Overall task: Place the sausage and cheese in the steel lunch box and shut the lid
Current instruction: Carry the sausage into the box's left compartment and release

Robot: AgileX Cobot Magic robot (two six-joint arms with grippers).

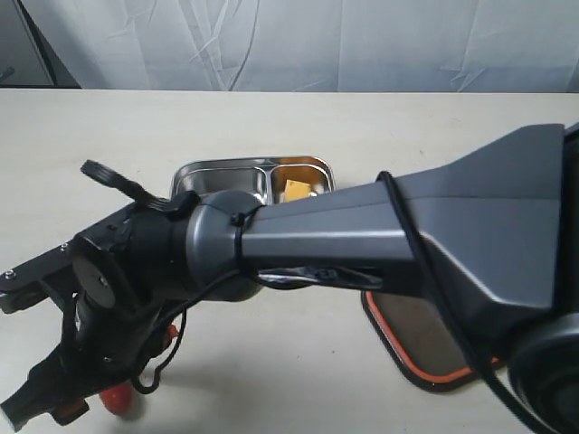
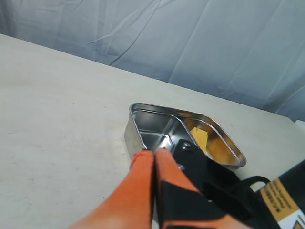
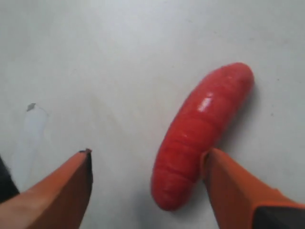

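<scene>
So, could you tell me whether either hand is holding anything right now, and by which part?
Nothing is held. The right hand is open around the sausage, which lies on the table; the left hand is shut empty.

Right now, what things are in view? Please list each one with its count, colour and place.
sausage: one, red, on the table between the right gripper's fingers
cheese: one, yellow-orange, in the box's right compartment in the exterior view
box: one, shiny steel, on the table, uncovered
lid: one, dark with orange rim, on the table, apart from the box
table: one, beige, under everything
cloth: one, white, behind the table
left gripper: one, orange fingers, shut, away from the box
right gripper: one, orange fingers, open, at the sausage
</scene>
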